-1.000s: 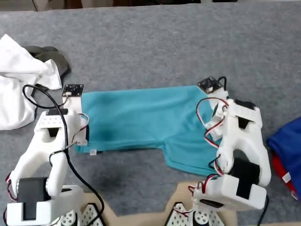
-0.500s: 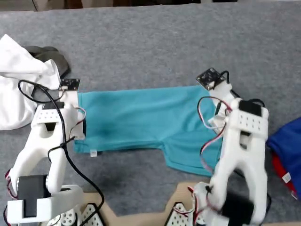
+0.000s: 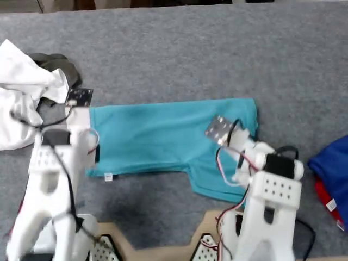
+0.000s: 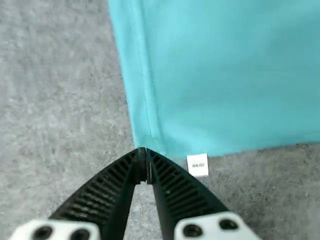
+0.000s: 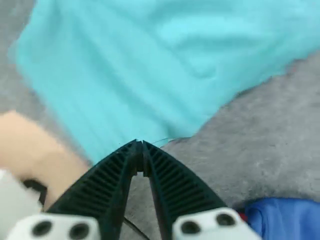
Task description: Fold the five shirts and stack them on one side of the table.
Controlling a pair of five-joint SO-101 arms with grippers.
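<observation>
shirts lie around the grey table (image 3: 190,49): a teal shirt (image 3: 163,136) spread flat in the middle of the high view, a crumpled white shirt (image 3: 22,103) at the left edge with a dark garment (image 3: 62,65) behind it, and a blue shirt (image 3: 331,163) at the right edge over a bit of red cloth (image 3: 328,200).

the left claw (image 4: 144,167) has its two black fingers pressed together, with no gap at the tips. the tips sit right at the hemmed corner of the teal shirt, just beside its small white label (image 4: 197,165). whether any cloth is caught between them cannot be told.

the right claw (image 5: 140,155) is likewise closed tip to tip. it hangs at the teal shirt's edge, where the cloth meets bare table, and holds nothing that can be seen. the blue shirt lies near it.
</observation>
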